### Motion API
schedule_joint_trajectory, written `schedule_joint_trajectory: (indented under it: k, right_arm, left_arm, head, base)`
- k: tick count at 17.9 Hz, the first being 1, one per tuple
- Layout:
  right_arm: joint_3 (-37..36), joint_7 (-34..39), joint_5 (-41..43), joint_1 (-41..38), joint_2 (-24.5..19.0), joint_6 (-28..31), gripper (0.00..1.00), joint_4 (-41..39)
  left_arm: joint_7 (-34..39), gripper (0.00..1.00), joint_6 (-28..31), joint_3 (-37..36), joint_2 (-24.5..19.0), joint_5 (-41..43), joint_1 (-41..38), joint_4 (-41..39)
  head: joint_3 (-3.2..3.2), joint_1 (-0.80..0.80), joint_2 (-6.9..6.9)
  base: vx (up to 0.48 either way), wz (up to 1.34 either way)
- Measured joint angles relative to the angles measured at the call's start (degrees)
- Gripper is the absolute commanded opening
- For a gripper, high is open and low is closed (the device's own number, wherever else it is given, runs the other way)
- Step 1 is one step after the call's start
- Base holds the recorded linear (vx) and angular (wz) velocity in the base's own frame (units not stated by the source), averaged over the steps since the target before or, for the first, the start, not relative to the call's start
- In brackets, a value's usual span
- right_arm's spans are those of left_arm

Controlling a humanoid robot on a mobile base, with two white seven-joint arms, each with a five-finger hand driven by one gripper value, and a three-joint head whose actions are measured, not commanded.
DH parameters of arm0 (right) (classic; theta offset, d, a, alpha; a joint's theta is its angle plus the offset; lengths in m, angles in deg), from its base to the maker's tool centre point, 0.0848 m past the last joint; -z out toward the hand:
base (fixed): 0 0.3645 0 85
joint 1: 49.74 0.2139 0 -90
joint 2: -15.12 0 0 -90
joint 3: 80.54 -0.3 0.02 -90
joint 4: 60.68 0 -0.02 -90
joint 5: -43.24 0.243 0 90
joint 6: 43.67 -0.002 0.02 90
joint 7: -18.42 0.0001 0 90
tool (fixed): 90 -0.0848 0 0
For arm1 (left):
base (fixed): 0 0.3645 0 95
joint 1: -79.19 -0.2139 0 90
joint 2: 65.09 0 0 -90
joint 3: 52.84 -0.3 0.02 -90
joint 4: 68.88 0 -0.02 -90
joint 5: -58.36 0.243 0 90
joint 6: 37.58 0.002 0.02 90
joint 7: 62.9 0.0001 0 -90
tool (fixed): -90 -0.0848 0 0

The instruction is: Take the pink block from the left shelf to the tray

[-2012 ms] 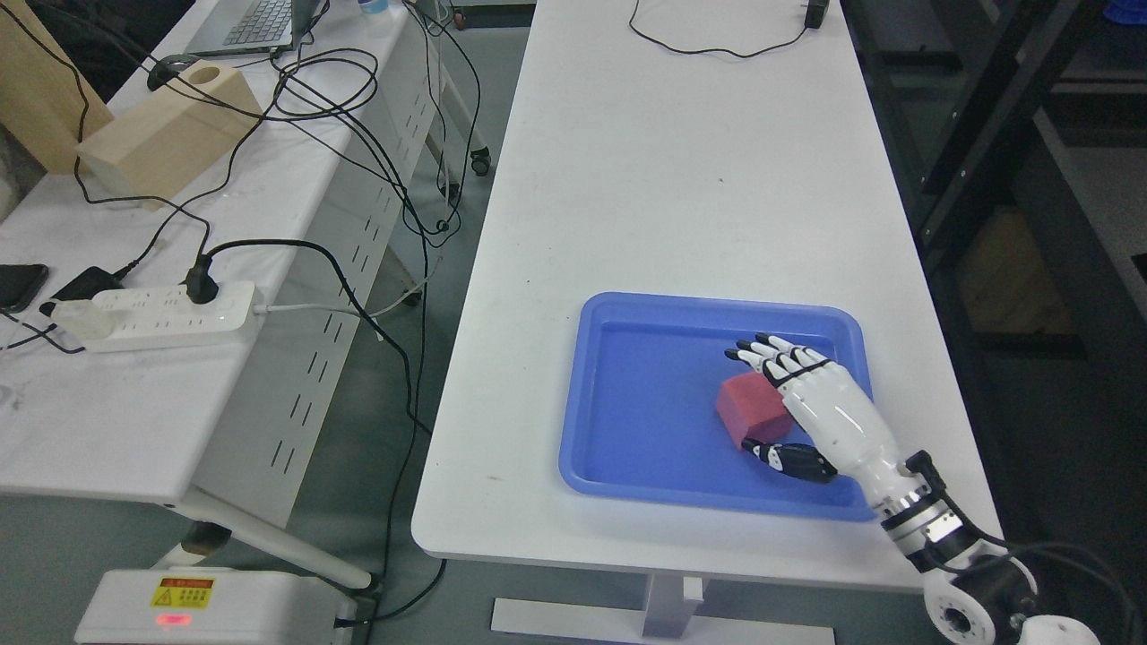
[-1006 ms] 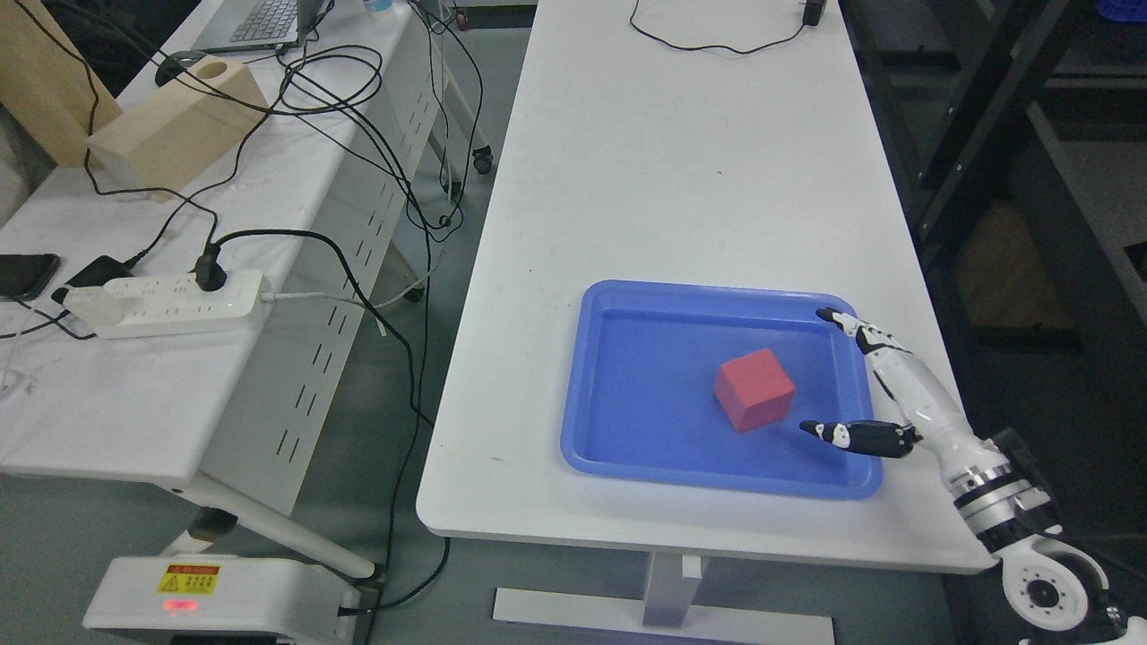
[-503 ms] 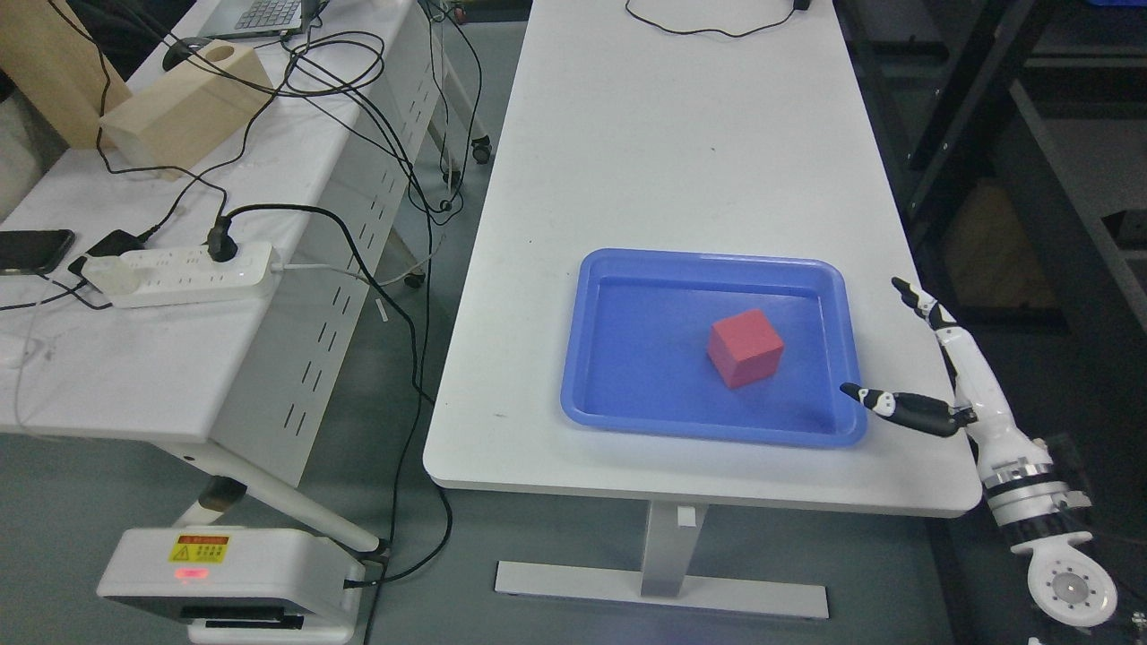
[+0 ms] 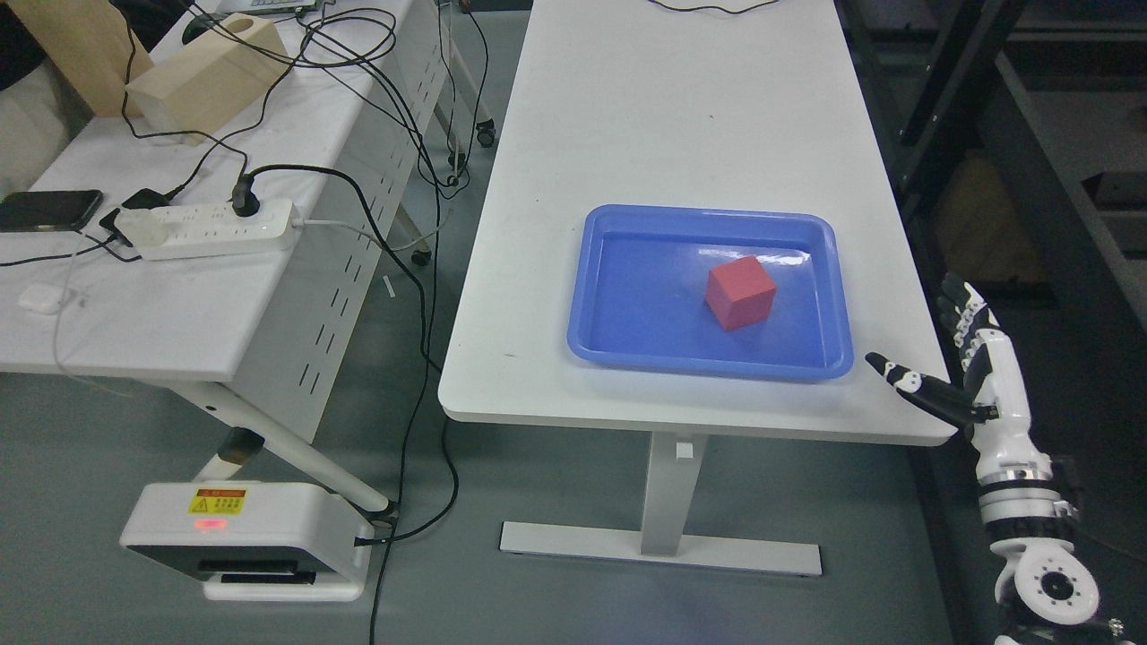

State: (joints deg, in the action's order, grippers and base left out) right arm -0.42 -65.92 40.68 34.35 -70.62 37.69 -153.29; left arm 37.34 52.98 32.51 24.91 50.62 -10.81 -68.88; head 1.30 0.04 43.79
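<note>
Head view. Pink block (image 4: 740,293) resting inside the blue tray (image 4: 627,322), right of the tray's centre, on the white surface (image 4: 672,116) at mid-frame. Right hand (image 4: 972,376) at the lower right of the frame, off the surface's right edge, its thumb tip close to the tray, with fingers (image 4: 963,313) extended and thumb spread, holding nothing. At the upper left, a second surface (image 4: 134,313) carries a power strip (image 4: 211,228), cables and a wooden block (image 4: 206,76).

The white tabletop (image 4: 663,116) carries a blue tray (image 4: 627,345) near its front edge, right of centre; a black cable (image 4: 708,7) lies at its far end.
</note>
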Motion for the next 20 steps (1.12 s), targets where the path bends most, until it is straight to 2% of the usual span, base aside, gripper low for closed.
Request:
schedule_joint_trajectory:
  k: [7,20]
  right_arm:
    - [0.6,0.5,6.2,-0.5,-2.1,1.2,0.99,0.0]
    - [3.0,1.3,8.0,-1.2,-3.7,1.4,0.99,0.1]
  left_arm:
    - [0.0,1.0,0.0,0.0,0.0,0.0,0.0,0.0]
    - [0.0,1.0,0.0,0.0,0.0,0.0,0.0,0.0]
  head:
    - [0.0,0.0,0.0]
    - [0.0,0.0,0.0]
  base:
    - [-0.167,-0.04]
    - [-0.138,-0.01]
